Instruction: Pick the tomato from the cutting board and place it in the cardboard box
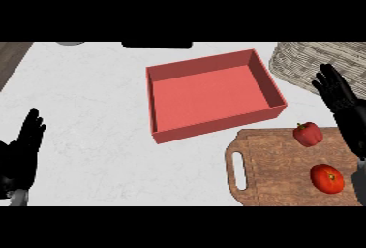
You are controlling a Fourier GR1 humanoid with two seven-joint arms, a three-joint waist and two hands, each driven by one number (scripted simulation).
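tomato (pixel 327 178) on cutting board (pixel 275 167), r hand (pixel 343 104) open above.

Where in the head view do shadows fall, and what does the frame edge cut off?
Head view: light is even; the box walls shade its floor along the left side, the tomato shows a small highlight, and the right edge crops the board, the basket and the right hand.

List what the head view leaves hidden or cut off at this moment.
- Wicker basket: its right part runs past the right edge and behind the right hand; contents not visible.
- Cutting board: its bottom and right edge are cut off.
- Dark object at the top edge: cropped, unidentifiable.
- Left hand: wrist cut by the left edge.
- Red box: near wall hides part of its floor.
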